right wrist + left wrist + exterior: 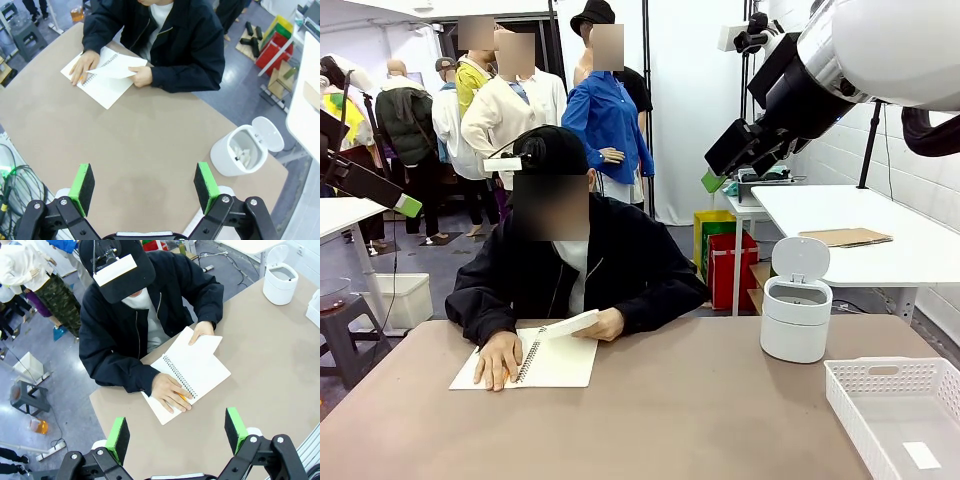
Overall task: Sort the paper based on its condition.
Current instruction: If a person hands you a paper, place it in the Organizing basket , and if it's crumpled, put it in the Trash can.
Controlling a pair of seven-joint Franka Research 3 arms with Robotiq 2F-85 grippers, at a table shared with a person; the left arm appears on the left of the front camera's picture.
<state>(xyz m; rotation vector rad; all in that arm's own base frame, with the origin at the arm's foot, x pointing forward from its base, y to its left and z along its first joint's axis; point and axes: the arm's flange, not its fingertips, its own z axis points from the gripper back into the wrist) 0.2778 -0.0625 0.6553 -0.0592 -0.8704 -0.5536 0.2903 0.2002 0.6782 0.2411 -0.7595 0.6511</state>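
Inside the open white bin lie white lumpy pieces that look like crumpled paper. Across the table a person holds a white spiral notebook flat with one hand and lifts a page with the other. My left gripper hangs open and empty high above the table's near edge, in front of the notebook. High over the table's middle, my right gripper is open with nothing between its green pads. In the front view both are raised, left gripper and right gripper.
The white bin stands at the table's far right with its lid up. A white slotted basket sits at the near right corner, a small flat white slip inside. The brown tabletop between notebook and bin is bare.
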